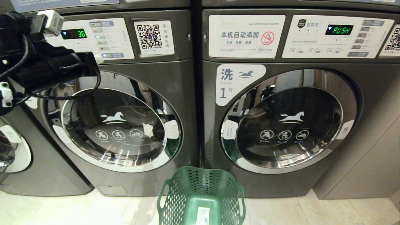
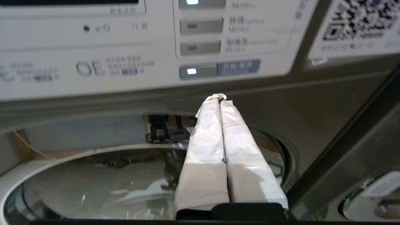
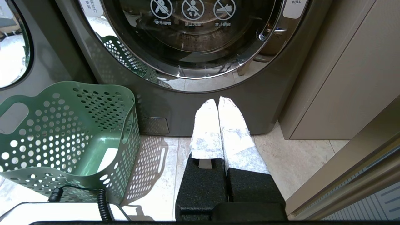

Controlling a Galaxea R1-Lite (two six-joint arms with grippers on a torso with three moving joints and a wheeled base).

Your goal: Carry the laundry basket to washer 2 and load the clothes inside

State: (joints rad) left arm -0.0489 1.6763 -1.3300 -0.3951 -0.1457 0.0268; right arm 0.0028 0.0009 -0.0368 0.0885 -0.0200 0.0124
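Pale floor tiles (image 1: 328, 212) run along the foot of a row of dark grey front-loading washers. At the upper left of the head view the left gripper (image 2: 218, 97) is raised before the control panel (image 1: 103, 37) of the left-hand washer (image 1: 131, 103), its white-wrapped fingers (image 2: 207, 131) pressed together with nothing between them, tips just below a lit button (image 2: 191, 71). That washer's display (image 1: 74, 33) reads 36 and its round door (image 1: 122, 125) is closed. To the right stands the washer marked 1 (image 1: 281, 103), door closed, display (image 1: 339, 30) reading PUSH. The green laundry basket (image 1: 201, 197) sits on the floor at the lower middle of the frame, between the two machines, with no clothes visible in it. The right gripper (image 3: 217, 100) hangs well above the floor in front of washer 1, fingers together and holding nothing, basket beside it
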